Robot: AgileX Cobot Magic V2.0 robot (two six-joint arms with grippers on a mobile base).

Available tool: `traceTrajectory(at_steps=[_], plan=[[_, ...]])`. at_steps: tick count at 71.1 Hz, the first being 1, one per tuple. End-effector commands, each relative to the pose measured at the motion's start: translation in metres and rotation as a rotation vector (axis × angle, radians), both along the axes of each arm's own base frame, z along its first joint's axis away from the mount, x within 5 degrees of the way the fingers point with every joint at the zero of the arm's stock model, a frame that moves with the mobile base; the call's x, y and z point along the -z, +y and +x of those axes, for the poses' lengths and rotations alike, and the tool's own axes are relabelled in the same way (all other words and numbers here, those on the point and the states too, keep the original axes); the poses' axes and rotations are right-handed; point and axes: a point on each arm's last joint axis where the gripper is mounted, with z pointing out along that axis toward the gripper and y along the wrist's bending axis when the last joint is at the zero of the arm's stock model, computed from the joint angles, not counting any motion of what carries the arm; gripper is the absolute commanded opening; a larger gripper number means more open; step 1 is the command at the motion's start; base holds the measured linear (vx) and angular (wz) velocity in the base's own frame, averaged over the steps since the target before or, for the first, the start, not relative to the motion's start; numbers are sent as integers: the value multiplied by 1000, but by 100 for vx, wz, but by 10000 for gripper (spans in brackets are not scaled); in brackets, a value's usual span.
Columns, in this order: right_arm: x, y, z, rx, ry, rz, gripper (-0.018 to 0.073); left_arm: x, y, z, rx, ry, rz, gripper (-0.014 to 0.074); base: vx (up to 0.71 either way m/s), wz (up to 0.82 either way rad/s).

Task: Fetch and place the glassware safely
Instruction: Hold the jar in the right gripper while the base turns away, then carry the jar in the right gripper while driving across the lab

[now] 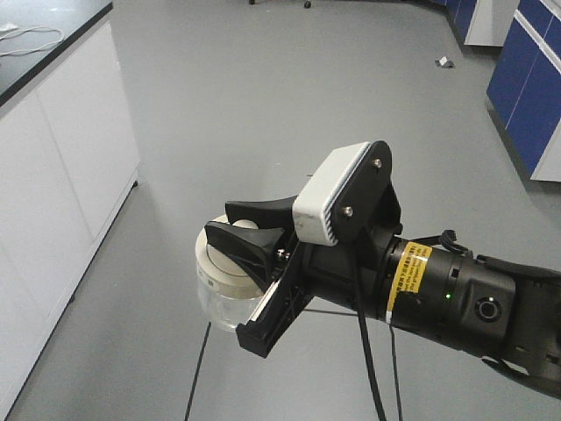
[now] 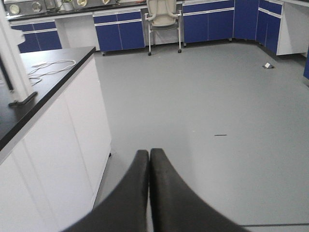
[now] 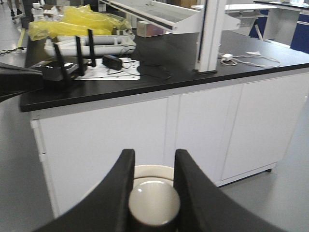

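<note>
One small squat clear glass jar [image 1: 217, 298] with a round cream-white lid [image 1: 215, 263] hangs in the air over the grey floor [image 1: 263, 105], carried by the right gripper [image 1: 219, 219]. Its two black fingers are drawn in just far enough to pinch the lid's central knob [image 3: 154, 203], one on each side. Nothing supports the jar from below.

From the front I see the glass body under the lid, and the arm reaching in from the right with black cables drooping beneath it. The right wrist camera shows none of the glass. It gives only the knob and a curve of lid rim between the fingers, and beyond them a white cabinet with a black worktop [image 3: 145, 130]. On that worktop stand a black router with upright antennas [image 3: 65, 67], a crumpled yellow plastic bag [image 3: 77, 21] and a white upright post [image 3: 212, 34].

The left gripper [image 2: 148, 153] shows only in its own wrist view, its fingers pressed together with nothing between them. That view also shows a loose white cable [image 2: 48, 67] on the worktop, blue cupboards [image 2: 120, 34] and a pale office chair [image 2: 163, 19] along the far wall.

Bare floor separates the jar from the cabinet's edge on the left, and open floor stretches ahead.
</note>
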Motion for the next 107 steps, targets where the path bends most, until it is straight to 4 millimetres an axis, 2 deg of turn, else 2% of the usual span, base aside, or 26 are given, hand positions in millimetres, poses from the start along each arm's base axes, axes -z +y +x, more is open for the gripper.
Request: traceTrajectory(at_steps=[1,107], plan=[[-25,-1,-6,-39,-67,113,-3,-15,-1,1,7,-88,-13,-7,41,-13],[-25,-1,-6,-38,-66,112,-3,-15,-1,1,7,-87,-13,-7,47,-8]])
